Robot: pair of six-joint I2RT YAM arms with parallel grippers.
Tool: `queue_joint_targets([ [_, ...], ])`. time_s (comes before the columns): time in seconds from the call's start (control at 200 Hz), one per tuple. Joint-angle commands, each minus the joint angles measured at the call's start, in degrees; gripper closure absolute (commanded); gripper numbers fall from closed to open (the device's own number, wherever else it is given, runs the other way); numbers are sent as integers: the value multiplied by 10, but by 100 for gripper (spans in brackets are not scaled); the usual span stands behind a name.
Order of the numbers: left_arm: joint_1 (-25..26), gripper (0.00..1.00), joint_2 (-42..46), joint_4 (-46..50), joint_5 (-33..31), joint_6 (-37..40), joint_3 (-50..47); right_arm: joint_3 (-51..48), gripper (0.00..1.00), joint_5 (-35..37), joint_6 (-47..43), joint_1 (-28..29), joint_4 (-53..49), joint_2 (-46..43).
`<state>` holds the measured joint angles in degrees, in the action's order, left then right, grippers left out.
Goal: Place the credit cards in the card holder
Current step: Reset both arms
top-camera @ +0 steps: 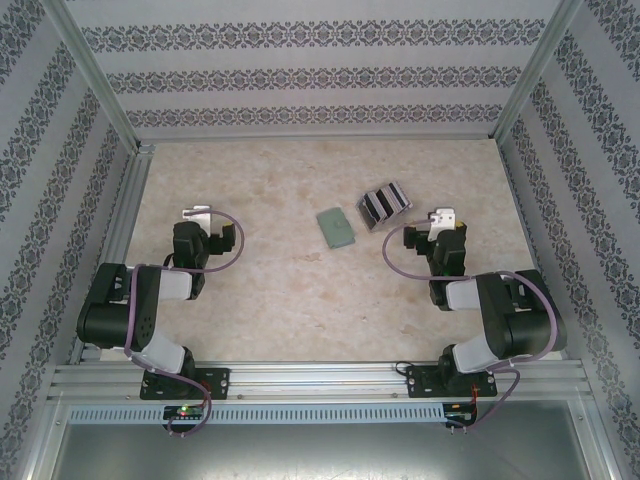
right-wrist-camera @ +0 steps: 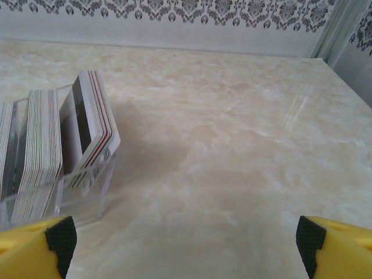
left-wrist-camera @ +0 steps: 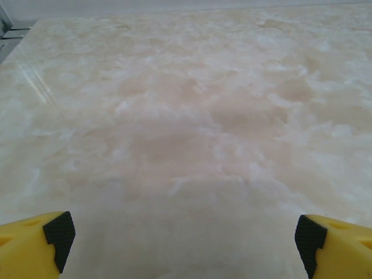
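Surface (left-wrist-camera: pixel 186 116): pale beige, marbled, glossy, running near to far. Fingers (left-wrist-camera: pixel 26 250): two, yellow, black pads (left-wrist-camera: pixel 311 238) on the inner tips, one near left, one near right, standing wide apart. Metal rail (left-wrist-camera: pixel 6 29): far left corner

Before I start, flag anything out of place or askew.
Nothing spilled or damaged. The cards lean in stacks inside a clear tray; the green holder lies shut and skewed, left of the tray.

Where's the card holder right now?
Top view: the green card holder lies flat on the table, right of centre, left of the clear rack of credit cards, near the right gripper.
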<state>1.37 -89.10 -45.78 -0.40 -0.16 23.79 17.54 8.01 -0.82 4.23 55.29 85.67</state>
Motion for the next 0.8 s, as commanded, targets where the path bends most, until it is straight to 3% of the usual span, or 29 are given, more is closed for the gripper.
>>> queue_joint_targets([
  [0.0, -12, 1, -2, -17, 19, 4, -1, 31, 2, -9, 11, -9, -24, 6],
  [0.315, -13, 1, -3, -15, 21, 3, 0, 46, 2, -50, 25, -31, -45, 6],
  [0.799, -13, 1, -2, -16, 21, 3, 0, 45, 2, -51, 26, -32, -44, 6],
])
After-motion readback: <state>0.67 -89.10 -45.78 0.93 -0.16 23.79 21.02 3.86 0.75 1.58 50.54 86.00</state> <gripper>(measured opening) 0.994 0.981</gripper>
